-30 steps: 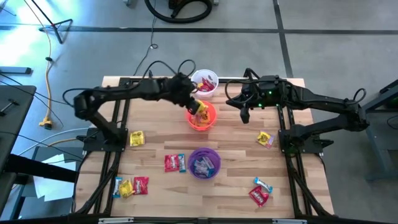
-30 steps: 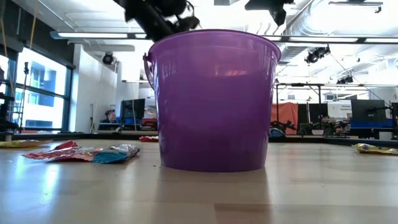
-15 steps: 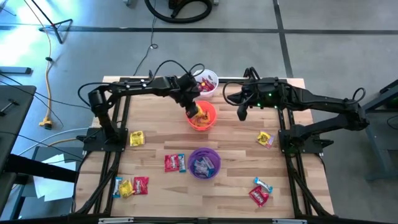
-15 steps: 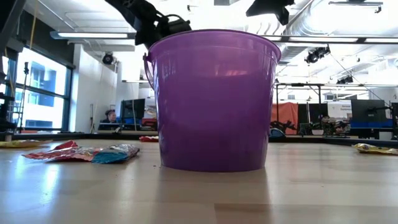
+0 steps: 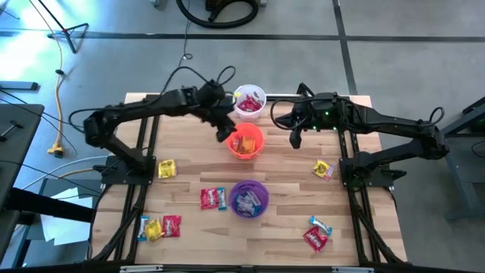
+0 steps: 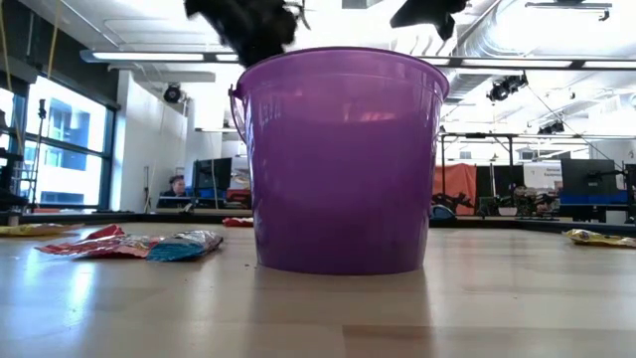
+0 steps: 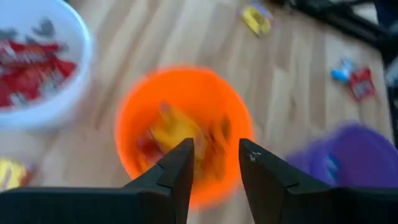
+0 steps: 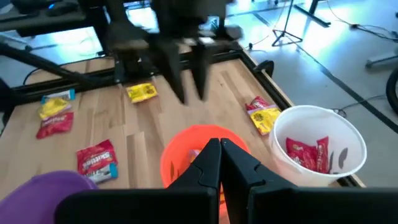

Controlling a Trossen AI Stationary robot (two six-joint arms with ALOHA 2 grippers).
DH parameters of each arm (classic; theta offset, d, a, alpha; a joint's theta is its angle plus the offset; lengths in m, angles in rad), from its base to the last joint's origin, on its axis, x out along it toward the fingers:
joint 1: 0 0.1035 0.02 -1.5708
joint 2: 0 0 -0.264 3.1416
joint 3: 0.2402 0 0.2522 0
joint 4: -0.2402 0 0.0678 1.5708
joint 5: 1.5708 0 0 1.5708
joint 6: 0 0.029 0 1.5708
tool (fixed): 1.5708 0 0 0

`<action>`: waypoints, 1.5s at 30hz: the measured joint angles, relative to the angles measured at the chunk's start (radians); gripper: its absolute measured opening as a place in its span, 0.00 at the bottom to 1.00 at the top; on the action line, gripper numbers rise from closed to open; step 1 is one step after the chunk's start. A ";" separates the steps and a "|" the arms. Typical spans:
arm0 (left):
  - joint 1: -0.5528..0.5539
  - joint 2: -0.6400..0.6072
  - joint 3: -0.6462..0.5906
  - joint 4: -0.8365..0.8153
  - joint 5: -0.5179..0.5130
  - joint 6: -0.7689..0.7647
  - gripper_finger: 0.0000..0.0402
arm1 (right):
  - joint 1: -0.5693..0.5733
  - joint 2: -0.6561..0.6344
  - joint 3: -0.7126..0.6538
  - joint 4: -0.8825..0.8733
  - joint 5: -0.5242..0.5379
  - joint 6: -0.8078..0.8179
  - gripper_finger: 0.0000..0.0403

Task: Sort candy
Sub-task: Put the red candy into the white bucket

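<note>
Three round cups stand in the table's middle: a white cup (image 5: 249,101) with red candy at the far side, an orange cup (image 5: 245,142) with yellow candy (image 7: 171,127), and a purple cup (image 5: 249,199) nearest. My left gripper (image 7: 216,146) hangs open above the orange cup's left rim (image 5: 225,130), nothing between its fingers. My right gripper (image 5: 294,140) hovers shut to the right of the orange cup, holding nothing. Loose candy lies flat on the table: yellow (image 5: 166,168), red and blue (image 5: 213,199).
More candy lies near the front left (image 5: 158,226), at the right (image 5: 323,170) and near the front right (image 5: 317,233). In the low view the purple cup (image 6: 343,159) fills the middle. Black frame rails (image 5: 144,144) run along both table sides.
My left gripper carried a yellow candy over the orange cup, dipped toward it, let go and has risen slightly, still close above the cup. The yellow candy is no longer at its fingers.
</note>
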State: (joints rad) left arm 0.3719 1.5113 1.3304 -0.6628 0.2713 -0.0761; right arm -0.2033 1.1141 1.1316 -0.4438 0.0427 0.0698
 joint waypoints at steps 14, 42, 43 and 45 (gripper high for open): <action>-0.438 -0.316 -0.219 -0.329 -0.090 -0.334 0.01 | -0.033 0.000 0.000 0.006 -0.114 -0.052 0.00; -1.090 -0.359 -0.660 0.043 -0.022 -0.860 0.35 | -0.031 0.058 0.000 0.015 -0.351 -0.043 0.00; -1.092 -0.359 -0.681 0.057 -0.026 -0.870 0.37 | -0.031 0.066 0.000 0.019 -0.351 -0.043 0.00; -1.094 -0.359 -0.717 0.075 -0.033 -0.891 0.40 | -0.032 0.082 0.000 0.019 -0.351 -0.034 0.00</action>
State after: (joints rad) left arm -0.7223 1.1519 0.6136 -0.5881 0.2379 -0.9674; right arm -0.2350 1.1966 1.1316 -0.4248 -0.3084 0.0359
